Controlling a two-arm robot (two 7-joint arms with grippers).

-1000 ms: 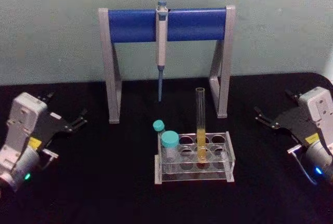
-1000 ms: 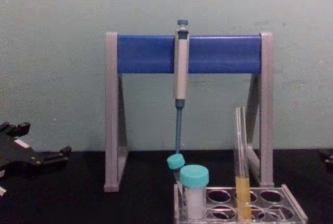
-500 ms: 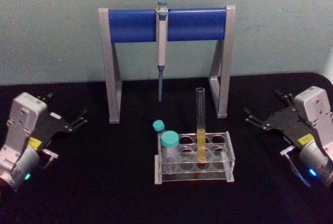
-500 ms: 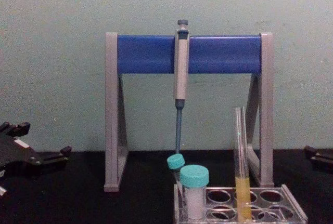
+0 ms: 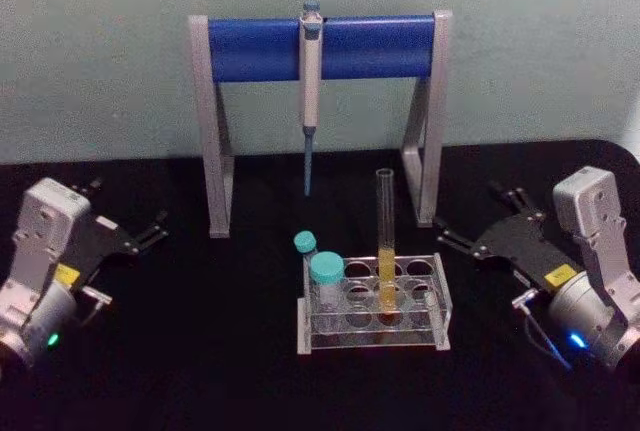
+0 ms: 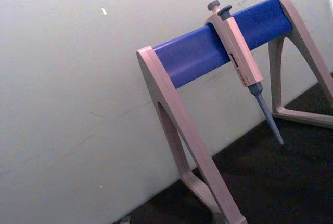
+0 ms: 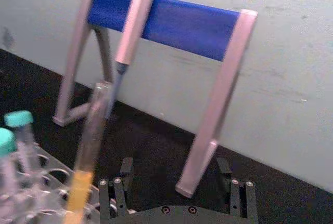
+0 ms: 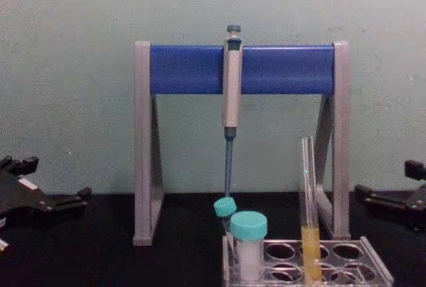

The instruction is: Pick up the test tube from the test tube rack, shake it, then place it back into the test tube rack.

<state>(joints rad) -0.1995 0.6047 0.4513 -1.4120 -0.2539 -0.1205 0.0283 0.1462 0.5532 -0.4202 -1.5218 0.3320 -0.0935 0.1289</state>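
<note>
Approach is judged underway: the tall clear glass test tube (image 5: 385,241) is seated in the low clear plastic rack (image 5: 440,296), lower centre, to be enclosed next by the wide-open, empty right gripper (image 5: 466,216) at right, left gripper (image 5: 131,202) parked open, left edge.

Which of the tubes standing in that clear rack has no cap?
The tall, thin test tube holding yellow-orange liquid, upright in the test tube rack. The two shorter vials to its left both wear teal caps.
</note>
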